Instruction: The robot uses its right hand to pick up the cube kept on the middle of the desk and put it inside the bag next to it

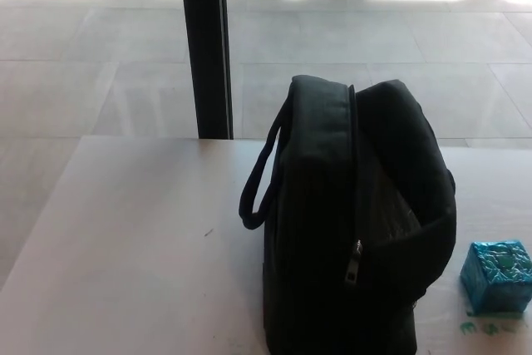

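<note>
head view showing no robot hands; shiny blue cube (497, 277) sitting near desk (125, 239) right edge beside black bag (349, 230), looking light, rigid, slippery; gripping opposite flat faces.

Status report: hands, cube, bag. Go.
Neither hand in view. Blue cube on the desk, untouched, just right of the black bag. Bag upright, mouth open toward the cube. Nothing between them.

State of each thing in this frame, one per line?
bag: upright on the desk, top unzipped and gaping.
cube: resting on the desk right of the bag, outside it, untouched.
desk: carries both.
Robot's hands: neither in view.
</note>
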`<state>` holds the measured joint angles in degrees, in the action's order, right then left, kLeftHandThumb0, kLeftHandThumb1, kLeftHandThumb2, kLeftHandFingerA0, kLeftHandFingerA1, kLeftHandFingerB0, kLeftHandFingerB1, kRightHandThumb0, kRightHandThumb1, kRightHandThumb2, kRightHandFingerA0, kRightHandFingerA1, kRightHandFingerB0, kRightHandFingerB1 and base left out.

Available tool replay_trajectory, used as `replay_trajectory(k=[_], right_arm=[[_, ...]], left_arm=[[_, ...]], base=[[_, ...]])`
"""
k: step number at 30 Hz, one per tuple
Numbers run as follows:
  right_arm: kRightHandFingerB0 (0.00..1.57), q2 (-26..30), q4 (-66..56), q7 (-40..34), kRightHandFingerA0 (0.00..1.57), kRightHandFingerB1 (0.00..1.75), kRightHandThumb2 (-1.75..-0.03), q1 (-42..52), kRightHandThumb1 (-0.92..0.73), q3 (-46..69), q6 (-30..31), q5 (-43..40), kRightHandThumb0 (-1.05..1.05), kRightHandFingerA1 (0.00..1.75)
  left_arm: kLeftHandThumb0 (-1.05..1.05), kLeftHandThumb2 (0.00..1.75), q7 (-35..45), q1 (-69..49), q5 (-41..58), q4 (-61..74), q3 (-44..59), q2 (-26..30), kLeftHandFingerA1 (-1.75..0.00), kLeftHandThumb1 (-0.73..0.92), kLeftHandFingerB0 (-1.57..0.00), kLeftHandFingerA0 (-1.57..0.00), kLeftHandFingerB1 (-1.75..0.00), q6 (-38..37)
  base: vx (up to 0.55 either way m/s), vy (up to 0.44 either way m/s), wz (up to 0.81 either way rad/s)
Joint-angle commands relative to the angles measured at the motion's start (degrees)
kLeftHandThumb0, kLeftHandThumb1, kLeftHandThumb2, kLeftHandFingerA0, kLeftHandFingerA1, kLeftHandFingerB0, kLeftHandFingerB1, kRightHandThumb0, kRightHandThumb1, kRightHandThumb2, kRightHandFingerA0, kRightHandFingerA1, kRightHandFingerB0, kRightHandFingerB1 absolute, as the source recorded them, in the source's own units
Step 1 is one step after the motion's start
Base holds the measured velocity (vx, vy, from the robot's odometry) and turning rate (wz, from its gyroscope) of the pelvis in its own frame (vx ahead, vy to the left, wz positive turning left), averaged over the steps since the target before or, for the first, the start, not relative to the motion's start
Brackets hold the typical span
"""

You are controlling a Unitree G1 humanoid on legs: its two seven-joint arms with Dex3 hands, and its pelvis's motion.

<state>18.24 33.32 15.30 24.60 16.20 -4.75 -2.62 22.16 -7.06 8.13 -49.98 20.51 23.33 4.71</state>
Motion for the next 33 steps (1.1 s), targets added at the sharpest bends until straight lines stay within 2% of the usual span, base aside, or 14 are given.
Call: replay_trajectory(k=[1, 2, 4, 5, 11, 12, 13, 20, 22, 27, 28, 30, 32, 33], right_arm=[[0.07, 3.96, -4.5, 6.17, 0.0, 0.27, -1.04, 2.7, -0.67, 6.62, -2.81, -7.81, -0.8, 0.24], [0.06, 3.88, -5.2, 6.09, 0.01, 0.29, -0.65, 2.72, -0.83, 7.44, -1.95, -8.4, -0.75, 0.35], [0.06, 3.66, -6.54, 6.1, 0.02, 0.3, -0.65, 2.6, -0.81, 9.11, -0.92, -9.52, -0.76, 0.38], [0.12, 4.25, -8.28, 4.54, 0.0, 0.31, -1.0, 1.18, -0.65, 11.74, -0.54, -10.71, -0.85, 0.42], [0.06, 4.65, -16.64, 1.77, 0.02, 0.24, -1.0, -4.38, -0.62, 18.69, 8.5, -16.34, -0.72, 0.3], [0.06, 4.11, -19.34, 0.94, 0.04, 0.27, -0.64, -5.74, -0.8, 20.26, 11.1, -18.65, -0.72, 0.37], [0.01, 4.17, -21.46, 1.09, 0.0, 0.26, -1.02, -6.78, -0.63, 20.91, 12.6, -20.2, -0.71, 0.4], [0.02, 6.52, -33.59, -1.85, 0.0, 0.21, -1.02, -15.33, -0.63, 20.57, 18.55, -18.48, -0.76, 0.38], [0.02, 7.55, -36.42, -2.66, 0.01, 0.23, -1.01, -17.84, -0.62, 18.04, 18.01, -14.3, -0.74, 0.36], [0.05, 8.1, -40.85, -3.7, 0.03, 0.23, -0.99, -21.5, -0.6, 13.71, 18.26, -10.05, -0.76, 0.35], [0.07, 8.4, -41.75, -3.59, 0.0, 0.21, -0.99, -22.42, -0.6, 12.56, 18.72, -9.61, -0.76, 0.35], [0.04, 9.22, -43.84, -4.41, 0.0, 0.28, -0.99, -24.57, -0.58, 9.28, 19.34, -6.97, -0.74, 0.46], [0.0, 9.61, -45.57, -4.9, 0.01, 0.5, -1.02, -26.26, -0.41, 6.62, 20.87, -5.49, -0.39, 0.52], [0.07, 9.55, -46.74, -4.61, 0.08, 0.41, -0.97, -27.81, -0.58, 3.73, 21.23, -4.46, -0.85, 0.51]], left_arm=[[-0.88, 1.01, 15.51, 0.48, 9.13, -0.36, 5.06, 4.34, -0.56, 0.63, -0.13, -0.17, -0.46, 2.45], [-0.88, 1.01, 15.51, 0.19, 9.14, 0.35, 5.14, 4.26, -0.57, 0.62, -0.13, -0.18, -0.47, 2.65], [-0.88, 1.01, 15.17, 0.13, 9.03, 0.63, 5.34, 4.11, -0.58, 0.62, -0.14, -0.19, -0.47, 2.7], [-0.86, 1.01, 14.83, -0.17, 9.45, 1.26, 5.9, 3.62, -0.57, 0.62, -0.13, -0.18, -0.46, 2.73], [-0.83, 1.0, 14.69, -0.1, 9.12, 0.66, 6.45, 3.63, -0.58, 0.62, -0.18, -0.22, -0.48, 2.9], [-0.83, 1.0, 14.72, -0.03, 9.07, 0.46, 6.39, 3.69, -0.58, 0.63, -0.17, -0.22, -0.47, 2.79], [-0.83, 1.0, 14.78, -0.07, 9.08, 0.38, 6.4, 3.72, -0.58, 0.63, -0.16, -0.21, -0.47, 2.72], [-0.83, 1.0, 15.15, 0.09, 9.21, -0.64, 6.43, 3.86, -0.57, 0.63, -0.16, -0.21, -0.47, 2.21], [-0.85, 0.65, 14.77, 0.13, 9.12, -0.85, 6.5, 3.73, -0.53, 0.81, -0.23, -0.26, -0.36, 1.64], [-0.83, 0.65, 15.15, -0.09, 9.83, -0.46, 7.05, 3.42, -0.53, 0.81, -0.22, -0.24, -0.37, 1.71], [-0.83, 1.0, 14.84, -0.23, 9.8, -0.09, 7.04, 3.32, -0.58, 0.63, -0.18, -0.22, -0.48, 1.57], [-0.83, 1.01, 14.84, 0.05, 9.72, -1.04, 6.98, 3.49, -0.57, 0.63, -0.17, -0.22, -0.47, 1.0], [-0.83, 0.66, 14.7, -0.33, 9.66, -0.53, 6.74, 3.29, -0.53, 0.82, -0.22, -0.26, -0.36, 1.09], [-0.83, 0.66, 14.46, -0.28, 9.83, -0.59, 6.84, 3.25, -0.53, 0.81, -0.22, -0.26, -0.35, 1.29]], base=[[0.0, 0.0, 0.0], [0.0, 0.0, 0.0], [0.0, 0.0, 0.0], [0.0, 0.0, 0.0], [0.0, 0.0, 0.0], [0.0, 0.0, 0.0], [0.0, 0.0, 0.0], [0.0, 0.0, 0.0], [0.0, 0.0, 0.0], [0.0, 0.0, 0.0], [0.0, 0.0, 0.0], [0.0, 0.0, 0.0], [0.0, 0.0, 0.0], [0.0, 0.0, 0.0]])
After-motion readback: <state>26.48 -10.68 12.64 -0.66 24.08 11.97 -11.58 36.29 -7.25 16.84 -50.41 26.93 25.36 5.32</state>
